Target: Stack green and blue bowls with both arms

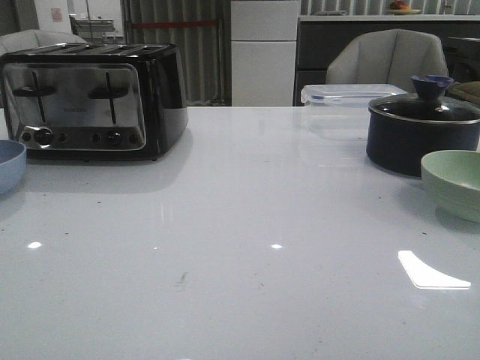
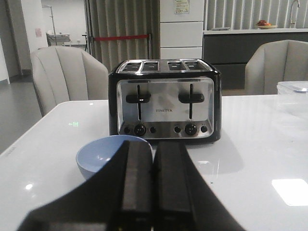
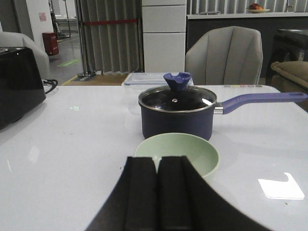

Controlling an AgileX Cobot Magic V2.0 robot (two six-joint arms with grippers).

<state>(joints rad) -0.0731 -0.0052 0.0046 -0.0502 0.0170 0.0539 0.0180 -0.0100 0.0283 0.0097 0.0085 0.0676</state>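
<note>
Blue bowl (image 2: pixel 103 156) and green bowl (image 3: pixel 180 153) empty, well apart; pot (image 3: pixel 176 116) lidded. Left gripper (image 2: pixel 154 192) and right gripper (image 3: pixel 157 197) pressed together, holding nothing.

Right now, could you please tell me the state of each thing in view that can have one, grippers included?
blue bowl: upright, empty, ungrasped.
green bowl: upright, empty, ungrasped.
left gripper: shut, holding nothing, in front of the blue bowl.
right gripper: shut, holding nothing, in front of the green bowl.
navy pot: glass lid on.
toaster: both levers up, slots look empty.
clear plastic box: lid on.
</note>
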